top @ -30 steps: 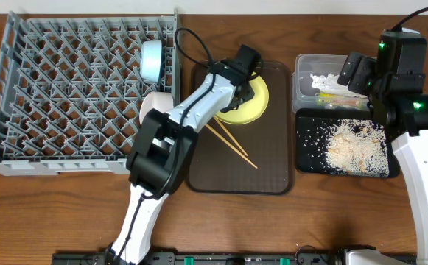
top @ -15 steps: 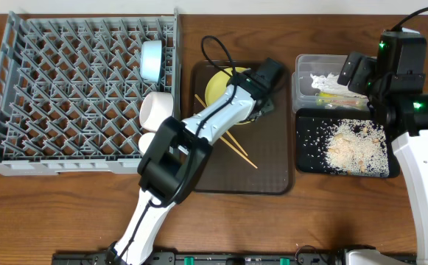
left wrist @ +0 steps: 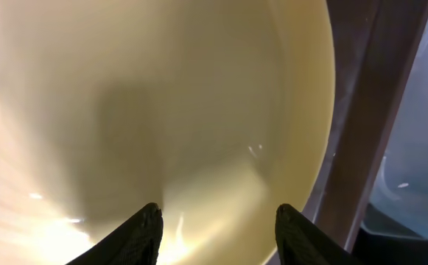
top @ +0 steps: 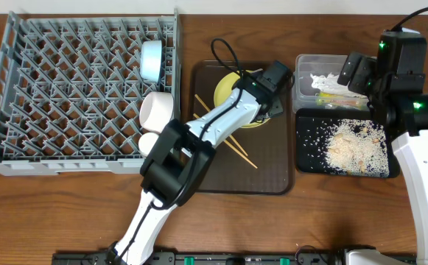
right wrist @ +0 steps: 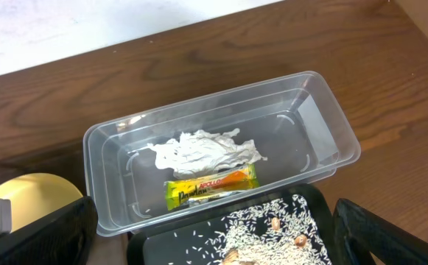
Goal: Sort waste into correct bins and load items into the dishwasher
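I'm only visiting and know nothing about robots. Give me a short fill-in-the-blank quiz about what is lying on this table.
The flat bin holding the rice-like scraps is ____ in colour.
The round plate on the brown tray is ____.
Two thin wooden ____ lie on the brown tray.
The snack wrapper lies inside the ____ tub.
Missing words: black; yellow; chopsticks; clear.
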Controlling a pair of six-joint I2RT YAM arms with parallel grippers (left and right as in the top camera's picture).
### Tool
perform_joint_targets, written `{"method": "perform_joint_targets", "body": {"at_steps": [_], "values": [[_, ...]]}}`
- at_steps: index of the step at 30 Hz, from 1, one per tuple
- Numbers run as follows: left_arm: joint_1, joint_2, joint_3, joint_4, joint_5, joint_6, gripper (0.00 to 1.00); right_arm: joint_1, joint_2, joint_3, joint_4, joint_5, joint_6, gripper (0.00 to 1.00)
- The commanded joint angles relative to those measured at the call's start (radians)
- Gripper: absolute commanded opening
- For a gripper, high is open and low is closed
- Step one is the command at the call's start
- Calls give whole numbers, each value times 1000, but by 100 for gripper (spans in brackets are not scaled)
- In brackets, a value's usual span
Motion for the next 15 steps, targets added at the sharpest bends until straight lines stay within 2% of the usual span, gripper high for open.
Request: {"method": "perform_joint_targets", "body": {"at_steps": [1,5,8,11,15], "values": [[62,-36,-6,-24,13,101,51,-8,-5,1,1,18,11,99],[132,-113,-6,-73,13,220,51,-8,-5,1,1,18,11,99],[173,-158,-6,-101,13,294,67,-8,-5,1,1,18,11,99],[203,-167,-6,-115,13,362,69,-8,-5,1,1,18,11,99],[233,-134,-8,-138,5,372,69,-8,-5,1,1,18,11,99]]}}
